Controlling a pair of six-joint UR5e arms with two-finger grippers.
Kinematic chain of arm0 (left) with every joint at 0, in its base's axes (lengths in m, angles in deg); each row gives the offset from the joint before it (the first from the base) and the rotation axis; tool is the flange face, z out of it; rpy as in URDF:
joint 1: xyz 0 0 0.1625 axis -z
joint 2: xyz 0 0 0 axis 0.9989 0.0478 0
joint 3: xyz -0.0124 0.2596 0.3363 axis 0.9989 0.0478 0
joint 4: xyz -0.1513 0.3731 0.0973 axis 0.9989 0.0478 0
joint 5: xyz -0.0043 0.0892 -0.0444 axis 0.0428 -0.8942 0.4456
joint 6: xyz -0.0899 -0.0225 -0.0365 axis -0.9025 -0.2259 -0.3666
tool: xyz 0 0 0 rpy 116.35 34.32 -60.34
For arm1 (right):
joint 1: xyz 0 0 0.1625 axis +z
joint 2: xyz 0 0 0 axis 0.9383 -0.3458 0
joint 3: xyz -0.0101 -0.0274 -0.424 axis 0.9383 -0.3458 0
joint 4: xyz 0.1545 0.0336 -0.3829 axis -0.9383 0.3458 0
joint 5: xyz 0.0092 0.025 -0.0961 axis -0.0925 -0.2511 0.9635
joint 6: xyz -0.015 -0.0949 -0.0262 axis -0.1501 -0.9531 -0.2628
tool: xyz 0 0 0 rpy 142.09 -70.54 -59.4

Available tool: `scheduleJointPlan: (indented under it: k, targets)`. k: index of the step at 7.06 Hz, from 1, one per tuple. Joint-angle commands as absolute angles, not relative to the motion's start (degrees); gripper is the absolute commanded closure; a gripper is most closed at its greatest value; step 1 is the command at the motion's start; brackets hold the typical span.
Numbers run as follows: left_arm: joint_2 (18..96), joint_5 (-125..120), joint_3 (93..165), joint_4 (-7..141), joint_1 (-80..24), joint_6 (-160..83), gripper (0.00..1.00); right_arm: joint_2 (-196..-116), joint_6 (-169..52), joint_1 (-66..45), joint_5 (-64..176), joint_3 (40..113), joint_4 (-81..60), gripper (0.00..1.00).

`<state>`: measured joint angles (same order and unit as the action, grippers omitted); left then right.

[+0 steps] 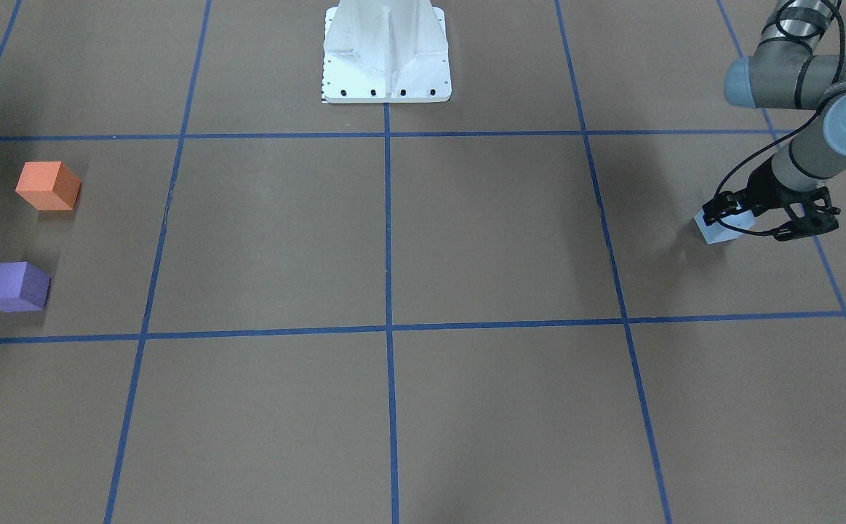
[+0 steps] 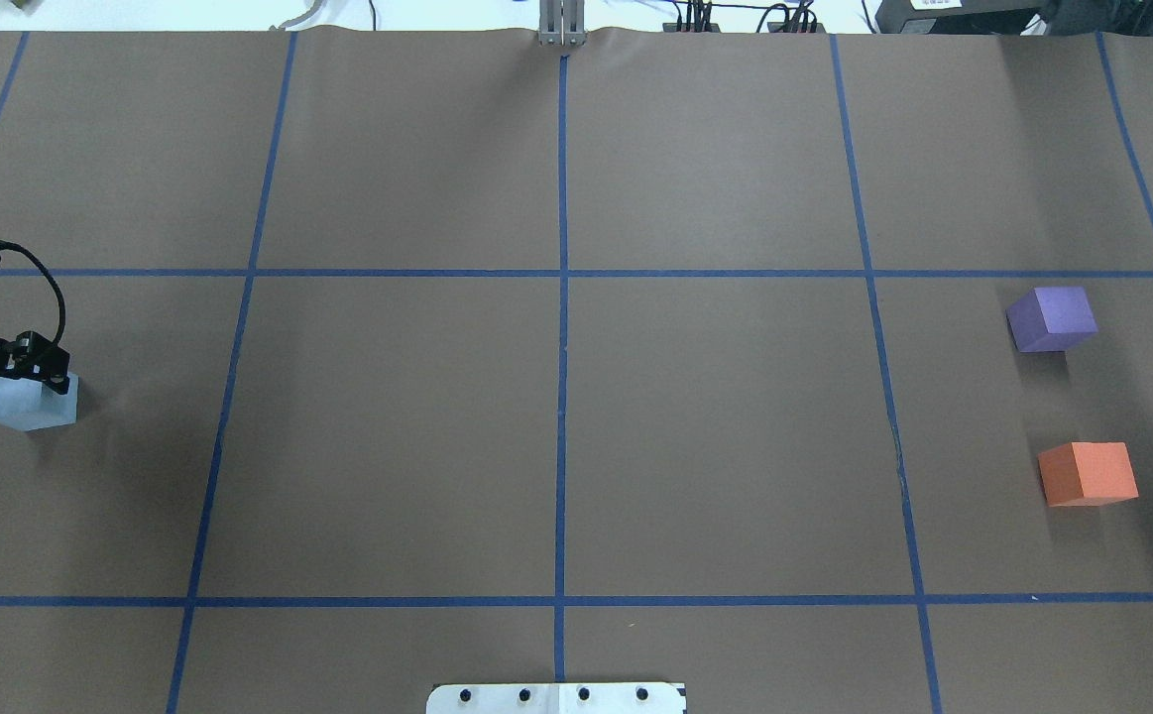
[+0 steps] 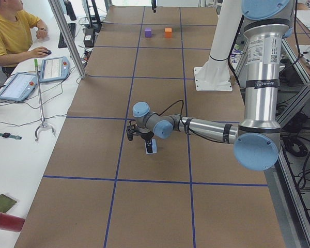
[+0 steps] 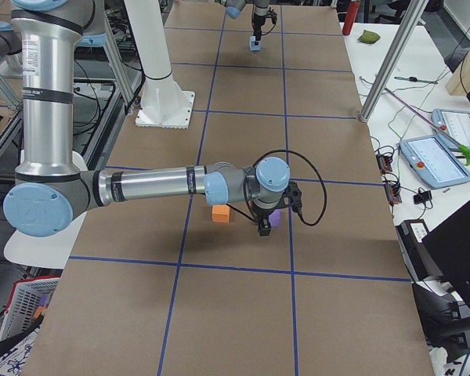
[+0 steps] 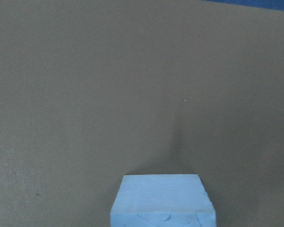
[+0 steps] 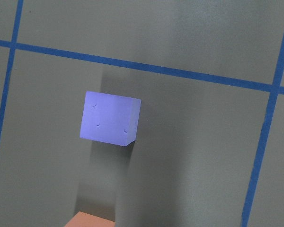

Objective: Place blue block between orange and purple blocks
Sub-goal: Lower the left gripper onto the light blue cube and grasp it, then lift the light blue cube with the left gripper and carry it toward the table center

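The light blue block [image 1: 717, 231] sits at the table's end on my left side; it also shows in the overhead view [image 2: 31, 405] and at the bottom of the left wrist view [image 5: 162, 201]. My left gripper [image 1: 725, 214] is down over it, its fingers open at the block's top, a little above the table. The orange block [image 1: 48, 185] and the purple block [image 1: 14, 286] stand apart at the opposite end. My right gripper [image 4: 262, 227] hovers over the purple block [image 6: 111, 118]; I cannot tell whether it is open or shut.
The white robot base [image 1: 386, 54] stands at the table's middle edge. Blue tape lines [image 2: 562, 327] grid the brown table. An operator [image 3: 10, 31] sits with tablets on the side bench. The gap between the orange [image 2: 1087, 474] and purple [image 2: 1052, 319] blocks is about one block wide.
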<state>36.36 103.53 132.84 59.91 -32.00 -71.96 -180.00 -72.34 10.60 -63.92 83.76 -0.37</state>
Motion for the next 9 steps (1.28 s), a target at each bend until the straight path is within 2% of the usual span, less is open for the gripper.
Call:
scheduleJointPlan:
  k: [1,2,3,5,7,9]
  targets:
    - [36.47,103.53,132.15,60.17,-33.29,-71.98,0.26,-179.93,-72.38,10.30,-63.96,83.84,-0.59,0.00]
    - [36.47,103.62,132.24,60.17,-33.64,-71.98,0.87,-179.93,-72.29,10.21,-63.96,83.84,-0.59,0.00]
    - [36.38,103.88,134.15,60.08,-33.56,-72.07,1.00,-179.76,-72.29,10.13,-63.88,84.10,-0.68,0.00]
    - [39.78,106.86,143.71,58.94,-33.73,-81.84,1.00,-179.40,-70.99,9.43,-63.87,84.36,-0.68,0.00]
    - [55.63,106.35,143.58,56.24,-40.36,-97.21,1.00,-178.35,-62.06,4.35,-62.92,84.01,-5.74,0.00]
    - [74.70,99.20,137.82,47.02,-49.07,-103.08,1.00,-178.09,-57.99,3.10,-62.73,83.84,-10.08,0.00]
